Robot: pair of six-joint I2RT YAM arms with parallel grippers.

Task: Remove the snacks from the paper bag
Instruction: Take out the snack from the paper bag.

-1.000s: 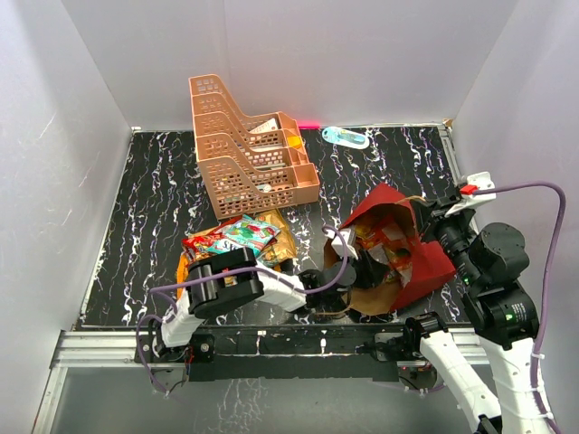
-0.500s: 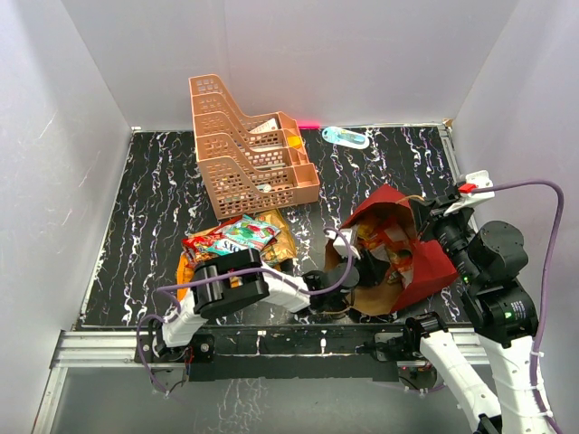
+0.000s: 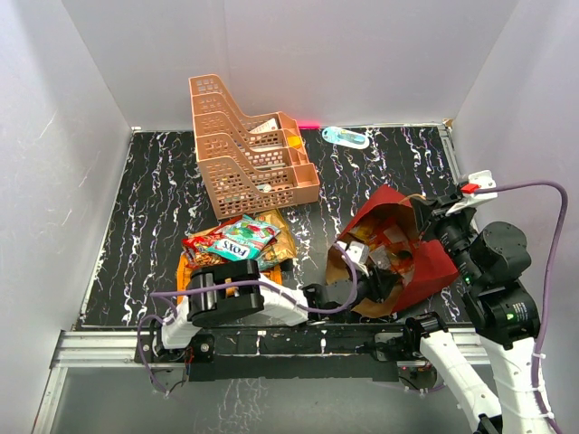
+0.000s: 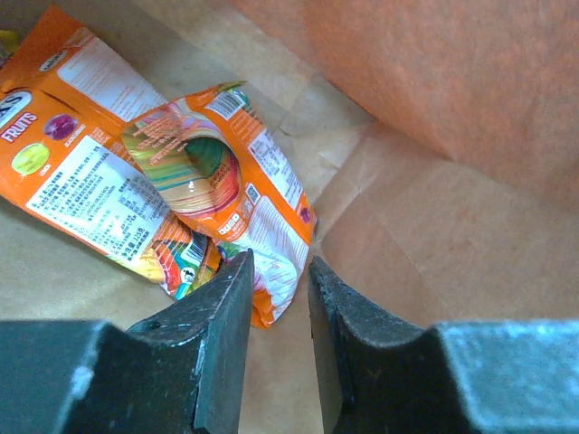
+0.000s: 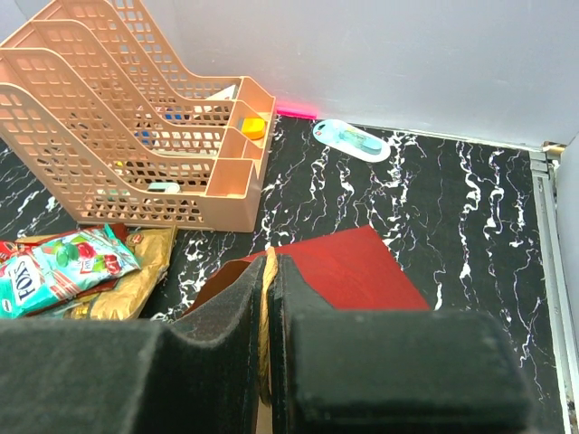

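The red paper bag [image 3: 425, 262] lies on its side at the right, mouth toward the arms. My right gripper [image 5: 269, 262] is shut on its tan twine handle [image 5: 265, 307] and holds the upper wall [image 5: 353, 271] up. My left gripper [image 3: 360, 260] reaches inside the bag. In the left wrist view two orange snack packets [image 4: 217, 172] [image 4: 72, 172] lie on the brown kraft inside [image 4: 425, 235]. My left gripper [image 4: 279, 267] has its jaws a narrow gap apart, with the nearer packet's lower corner between the tips. More snacks [image 3: 237, 242] lie piled on the table to the left.
A peach tiered rack [image 3: 249, 154] stands at the back left, with a small blue-green bottle [image 3: 346, 136] to its right by the back wall. Grey walls close in the black marbled table [image 3: 145, 199] on three sides. The snack pile sits just in front of the rack.
My left gripper has pushed deeper into the bag and its jaws have narrowed. The bag's mouth has shifted slightly. The right gripper has stayed put on the handle.
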